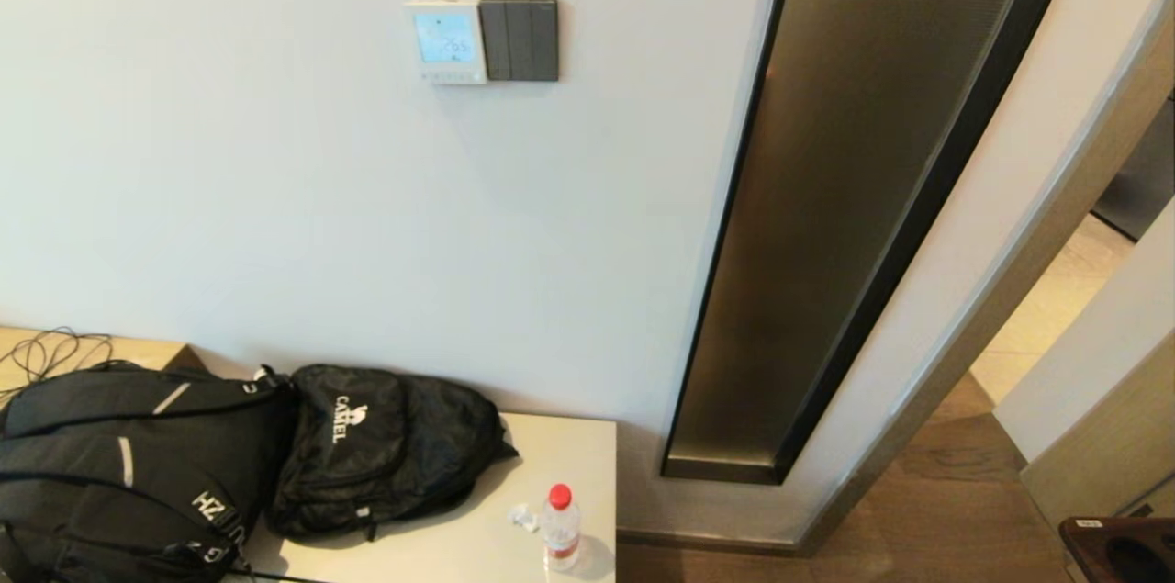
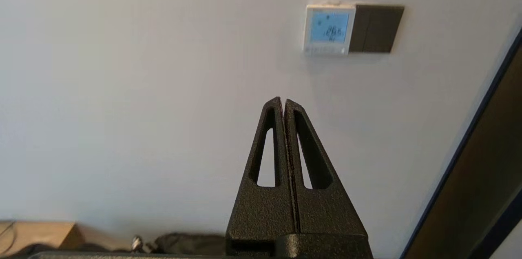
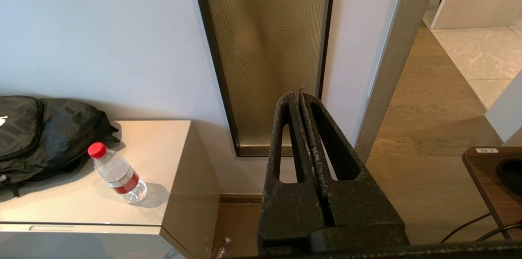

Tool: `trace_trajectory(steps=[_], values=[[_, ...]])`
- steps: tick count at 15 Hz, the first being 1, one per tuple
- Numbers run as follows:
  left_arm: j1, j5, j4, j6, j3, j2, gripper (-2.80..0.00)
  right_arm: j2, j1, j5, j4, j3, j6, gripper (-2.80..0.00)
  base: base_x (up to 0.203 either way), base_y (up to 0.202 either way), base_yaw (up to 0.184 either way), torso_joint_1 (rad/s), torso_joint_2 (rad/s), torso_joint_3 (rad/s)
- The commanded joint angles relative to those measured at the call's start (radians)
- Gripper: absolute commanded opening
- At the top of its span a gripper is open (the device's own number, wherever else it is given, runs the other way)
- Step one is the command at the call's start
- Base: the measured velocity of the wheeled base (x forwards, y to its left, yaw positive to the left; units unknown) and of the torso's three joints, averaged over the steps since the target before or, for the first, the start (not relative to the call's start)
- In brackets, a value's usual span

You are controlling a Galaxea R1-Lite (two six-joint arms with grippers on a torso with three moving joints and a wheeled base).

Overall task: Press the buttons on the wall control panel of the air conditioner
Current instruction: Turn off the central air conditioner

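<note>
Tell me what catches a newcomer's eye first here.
The lit blue screen of the white panel stands out on the bare wall, touching a dark grey switch plate on its right. To the right, a tall bronze glass strip runs down the wall. Below, two black backpacks and a red-capped bottle sit on a cabinet; the left gripper, shut, points up toward the panel from well below.
</note>
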Motion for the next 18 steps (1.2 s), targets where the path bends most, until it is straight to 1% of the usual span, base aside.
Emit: trace_trajectory(steps=[1,4,6,7,10,11,14,18], values=[[-0.045,-0.004,-0.012,-0.004,-0.145,0.259,-2.80,0.001,0.000,0.000,0.000,0.000,0.000,-2.80,0.000,0.000,0.000,0.000,0.00,0.000],[-0.141,0.004,-0.020,-0.012,-0.301,0.443,-2.80,0.001,0.000,0.000,0.000,0.000,-0.001,-2.80,0.000,0.000,0.000,0.000,0.00,0.000],[-0.184,0.007,-0.025,-0.018,-0.359,0.541,-2.80,0.001,0.000,0.000,0.000,0.000,-0.001,-2.80,0.000,0.000,0.000,0.000,0.00,0.000],[-0.197,0.007,-0.048,-0.019,-0.371,0.583,-2.80,0.001,0.000,0.000,0.000,0.000,-0.001,-2.80,0.000,0.000,0.000,0.000,0.00,0.000],[-0.227,0.019,-0.202,-0.016,-0.384,0.708,-2.80,0.001,0.000,0.000,0.000,0.000,-0.001,-2.80,0.000,0.000,0.000,0.000,0.00,0.000],[-0.234,0.020,-0.225,-0.016,-0.389,0.738,-2.80,0.001,0.000,0.000,0.000,0.000,-0.001,-2.80,0.000,0.000,0.000,0.000,0.00,0.000],[-0.251,0.020,-0.236,-0.016,-0.454,0.809,-2.80,0.001,0.000,0.000,0.000,0.000,-0.001,-2.80,0.000,0.000,0.000,0.000,0.00,0.000],[-0.325,0.029,-0.230,-0.016,-0.568,0.897,-2.80,0.001,0.000,0.000,0.000,0.000,-0.001,-2.80,0.000,0.000,0.000,0.000,0.00,0.000]])
